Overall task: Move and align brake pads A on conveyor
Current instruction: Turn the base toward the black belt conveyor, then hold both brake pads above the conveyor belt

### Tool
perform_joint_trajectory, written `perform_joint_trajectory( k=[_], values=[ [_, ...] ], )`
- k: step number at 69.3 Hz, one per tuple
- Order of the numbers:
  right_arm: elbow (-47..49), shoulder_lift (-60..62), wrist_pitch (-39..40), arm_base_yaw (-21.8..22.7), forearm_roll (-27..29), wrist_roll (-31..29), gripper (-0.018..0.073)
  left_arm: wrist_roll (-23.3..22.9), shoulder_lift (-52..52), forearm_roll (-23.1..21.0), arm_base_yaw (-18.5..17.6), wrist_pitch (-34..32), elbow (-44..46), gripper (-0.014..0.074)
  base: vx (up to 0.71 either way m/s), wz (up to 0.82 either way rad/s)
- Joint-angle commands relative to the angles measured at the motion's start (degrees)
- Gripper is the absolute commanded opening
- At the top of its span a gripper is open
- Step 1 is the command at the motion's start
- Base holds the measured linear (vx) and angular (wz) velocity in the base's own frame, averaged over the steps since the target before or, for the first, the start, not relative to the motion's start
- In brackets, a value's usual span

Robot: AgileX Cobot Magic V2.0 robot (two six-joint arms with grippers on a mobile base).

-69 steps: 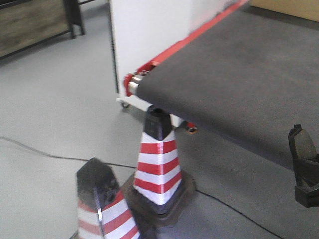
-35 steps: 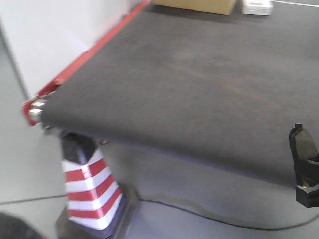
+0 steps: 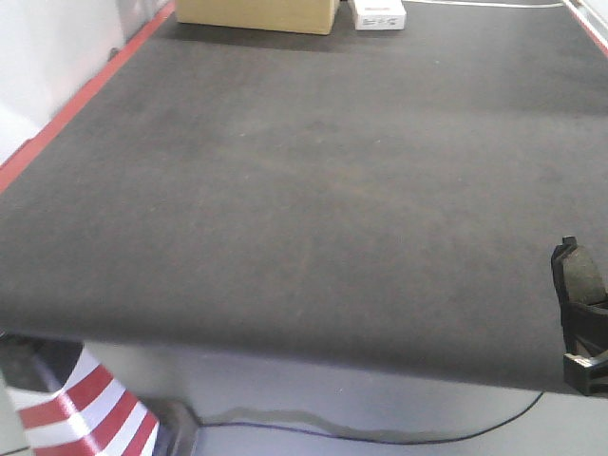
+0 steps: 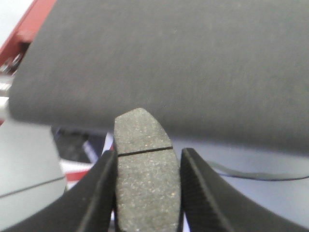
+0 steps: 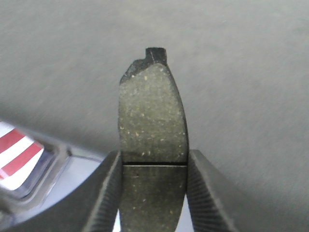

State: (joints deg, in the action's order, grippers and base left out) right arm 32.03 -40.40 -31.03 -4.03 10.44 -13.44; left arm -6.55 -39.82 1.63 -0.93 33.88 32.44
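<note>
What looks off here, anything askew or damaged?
Nothing clearly damaged. The left gripper clamps the left pad and the right gripper the right pad, both straight. Only oddity: a cardboard box and a white box at the far end of the conveyor.

Two grooved grey brake pads A [image 4: 145, 183] [image 5: 152, 125] sit clamped by the charcoal conveyor [image 3: 304, 190] edge.

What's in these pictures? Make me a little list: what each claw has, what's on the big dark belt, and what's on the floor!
Left claw: shut on first brake pad, by the belt's near edge
Right claw: shut on second brake pad
Conveyor belt: no pads lying on it in the front view
Far end: cardboard box, white box
Floor: striped cone, black cable
</note>
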Motion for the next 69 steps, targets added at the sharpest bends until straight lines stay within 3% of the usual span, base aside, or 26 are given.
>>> perform_joint_trajectory(
  k=[1, 69],
  values=[
    [1.8, 0.2, 4.6, 0.0, 0.6, -0.6, 0.0083, 0.0, 0.2, 0.0, -0.3, -4.7, 1.8, 0.0129, 0.22, -0.18],
    [1.8, 0.2, 4.6, 0.0, 0.6, -0.6, 0.0083, 0.0, 0.2, 0.0, -0.3, -4.7, 1.8, 0.0129, 0.19, -0.15]
  ],
)
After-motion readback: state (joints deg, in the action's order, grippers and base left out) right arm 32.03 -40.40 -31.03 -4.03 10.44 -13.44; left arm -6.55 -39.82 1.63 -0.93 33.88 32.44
